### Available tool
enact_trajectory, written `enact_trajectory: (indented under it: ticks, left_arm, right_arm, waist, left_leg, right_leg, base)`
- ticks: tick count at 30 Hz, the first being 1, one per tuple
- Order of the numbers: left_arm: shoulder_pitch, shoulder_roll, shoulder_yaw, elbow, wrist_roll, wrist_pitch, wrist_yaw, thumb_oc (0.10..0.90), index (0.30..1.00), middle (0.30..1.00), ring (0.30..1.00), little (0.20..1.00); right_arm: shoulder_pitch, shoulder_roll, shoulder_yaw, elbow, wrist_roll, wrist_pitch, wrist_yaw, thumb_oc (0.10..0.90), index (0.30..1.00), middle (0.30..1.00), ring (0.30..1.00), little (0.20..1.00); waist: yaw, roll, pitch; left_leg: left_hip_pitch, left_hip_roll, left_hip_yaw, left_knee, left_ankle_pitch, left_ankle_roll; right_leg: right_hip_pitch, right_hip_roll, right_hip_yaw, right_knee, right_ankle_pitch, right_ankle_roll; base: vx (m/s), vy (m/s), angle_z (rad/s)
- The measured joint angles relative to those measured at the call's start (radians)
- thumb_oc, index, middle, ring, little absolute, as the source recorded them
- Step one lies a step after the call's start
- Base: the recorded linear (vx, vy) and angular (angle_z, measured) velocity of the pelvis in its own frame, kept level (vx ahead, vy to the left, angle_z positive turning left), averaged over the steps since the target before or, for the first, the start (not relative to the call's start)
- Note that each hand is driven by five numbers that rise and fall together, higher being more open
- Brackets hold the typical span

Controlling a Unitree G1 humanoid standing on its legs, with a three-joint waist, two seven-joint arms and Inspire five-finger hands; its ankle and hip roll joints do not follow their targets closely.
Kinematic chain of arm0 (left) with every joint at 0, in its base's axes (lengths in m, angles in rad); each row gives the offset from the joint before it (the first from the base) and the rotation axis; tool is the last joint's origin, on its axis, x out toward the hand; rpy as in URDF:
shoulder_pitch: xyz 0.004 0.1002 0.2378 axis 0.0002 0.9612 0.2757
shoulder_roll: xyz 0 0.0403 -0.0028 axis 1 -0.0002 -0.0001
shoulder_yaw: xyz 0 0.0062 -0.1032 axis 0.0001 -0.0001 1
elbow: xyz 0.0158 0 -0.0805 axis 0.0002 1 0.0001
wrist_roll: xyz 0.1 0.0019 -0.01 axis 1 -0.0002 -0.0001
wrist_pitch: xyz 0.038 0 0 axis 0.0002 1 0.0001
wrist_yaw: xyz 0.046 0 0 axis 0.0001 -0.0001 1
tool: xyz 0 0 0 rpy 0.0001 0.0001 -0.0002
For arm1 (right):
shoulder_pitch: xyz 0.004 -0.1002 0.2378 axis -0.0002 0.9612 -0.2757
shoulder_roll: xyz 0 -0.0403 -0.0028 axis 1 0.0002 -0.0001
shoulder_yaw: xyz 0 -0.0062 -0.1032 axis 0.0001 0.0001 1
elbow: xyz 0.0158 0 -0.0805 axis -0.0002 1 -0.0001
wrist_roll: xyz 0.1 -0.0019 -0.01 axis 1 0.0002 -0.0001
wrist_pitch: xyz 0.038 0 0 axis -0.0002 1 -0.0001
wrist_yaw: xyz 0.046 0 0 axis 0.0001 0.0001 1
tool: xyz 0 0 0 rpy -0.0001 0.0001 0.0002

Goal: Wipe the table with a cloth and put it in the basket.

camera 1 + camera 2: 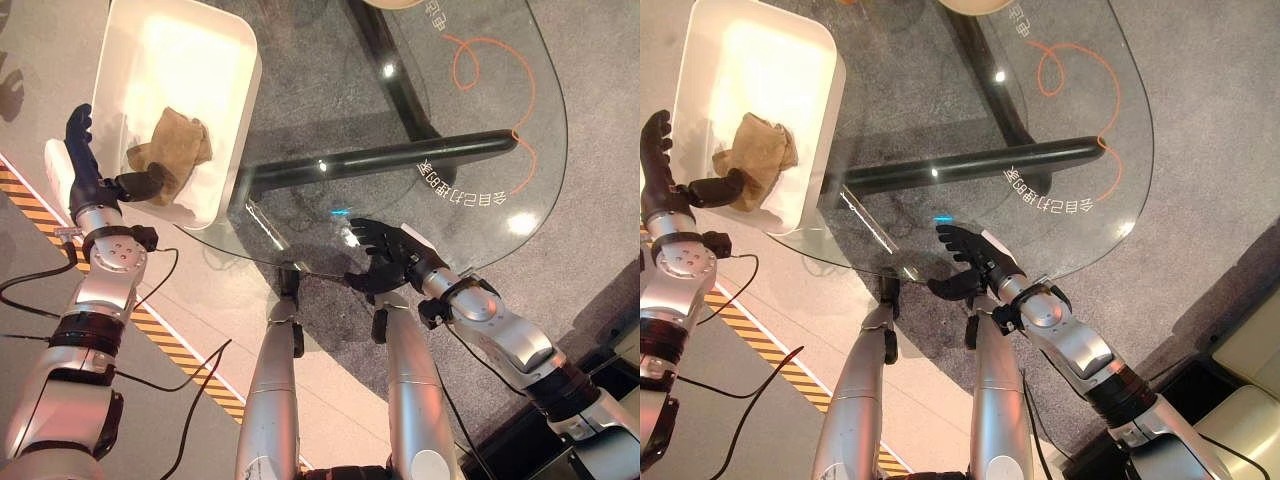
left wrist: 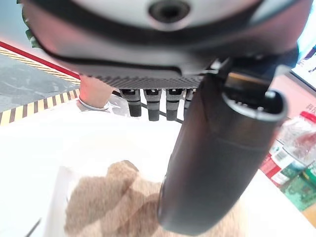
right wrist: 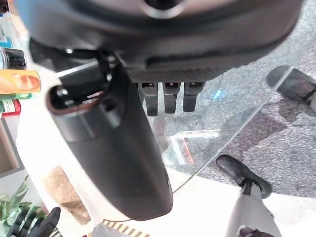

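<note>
Left eye view: the cloth (image 1: 172, 146), crumpled and tan, lies inside the white basket (image 1: 232, 62), which stands on the glass table (image 1: 470, 130) at its left end. The left hand (image 1: 92, 170) is at the basket's near rim, fingers straight and raised, thumb reaching over the rim to the cloth's near edge; nothing is gripped. The right hand (image 1: 385, 255) lies at the table's near edge, well apart from the cloth, fingers loosely spread and holding nothing.

Right eye view: same layout; the cloth (image 1: 758, 152) sits in the basket's near half.

Left wrist view: the cloth (image 2: 113, 202) lies on the basket floor just below the thumb (image 2: 217, 153); the fingers (image 2: 154, 102) are extended.

Right wrist view: the fingers (image 3: 170, 96) are relaxed above the glass; the cloth (image 3: 64, 192) shows far off.
</note>
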Motion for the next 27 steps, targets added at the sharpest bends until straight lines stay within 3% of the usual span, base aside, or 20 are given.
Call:
enact_trajectory:
  ticks: [7, 16, 18, 23, 27]
  left_arm:
    - [0.166, -0.028, 0.074, -0.029, -0.063, -0.038, -0.053, 0.800, 0.900, 0.900, 0.900, 0.900]
    - [0.388, -0.231, 0.106, -0.136, -0.135, -0.074, -0.118, 0.800, 0.900, 0.900, 0.900, 0.900]
    - [0.445, -0.289, 0.103, -0.131, -0.161, -0.078, -0.133, 0.800, 0.900, 0.900, 0.900, 0.900]
    - [0.565, -0.403, 0.051, -0.096, -0.163, -0.075, -0.232, 0.800, 0.900, 0.900, 0.900, 0.900]
    - [0.614, -0.453, -0.022, -0.041, -0.148, -0.072, -0.315, 0.800, 0.900, 0.900, 0.900, 0.900]
  right_arm:
    - [0.140, 0.000, -0.024, 0.003, -0.029, -0.047, 0.027, 0.800, 0.900, 0.900, 0.900, 0.900]
    - [0.276, 0.085, -0.070, 0.224, -0.095, -0.172, 0.050, 0.800, 0.900, 0.900, 0.900, 0.900]
    - [0.305, 0.142, -0.094, 0.315, -0.100, -0.210, 0.045, 0.800, 0.900, 0.900, 0.900, 0.900]
    - [0.365, 0.195, -0.138, 0.448, -0.138, -0.259, 0.050, 0.800, 0.900, 0.900, 0.900, 0.900]
    - [0.389, 0.218, -0.160, 0.570, -0.136, -0.261, 0.055, 0.800, 0.900, 0.900, 0.900, 0.900]
  waist:
    - [0.001, 0.000, 0.000]
    - [0.019, 0.000, 0.000]
    - [0.021, 0.000, -0.001]
    - [0.020, 0.022, -0.022]
    - [0.019, 0.061, -0.103]
  left_leg:
    - [0.152, 0.003, 0.000, -0.061, -0.002, 0.004]
    - [0.420, 0.015, 0.001, -0.207, 0.022, 0.010]
    - [0.492, 0.019, 0.000, -0.242, 0.026, 0.009]
    - [0.599, 0.030, 0.001, -0.306, 0.029, 0.010]
    - [0.658, 0.035, -0.010, -0.344, 0.033, 0.011]
  right_leg:
    - [0.152, 0.005, -0.003, -0.063, 0.002, 0.008]
    - [0.415, 0.016, -0.021, -0.202, 0.014, 0.025]
    - [0.488, 0.022, -0.025, -0.235, 0.016, 0.024]
    - [0.596, 0.031, -0.034, -0.301, 0.018, 0.030]
    - [0.676, 0.038, -0.053, -0.366, 0.031, 0.028]
  base:
    - [-0.06, -0.118, -0.02]
    - [-0.04, -0.141, -0.01]
    - [0.02, -0.109, 0.00]
    - [0.04, -0.095, 0.00]
    - [0.10, -0.092, 0.09]
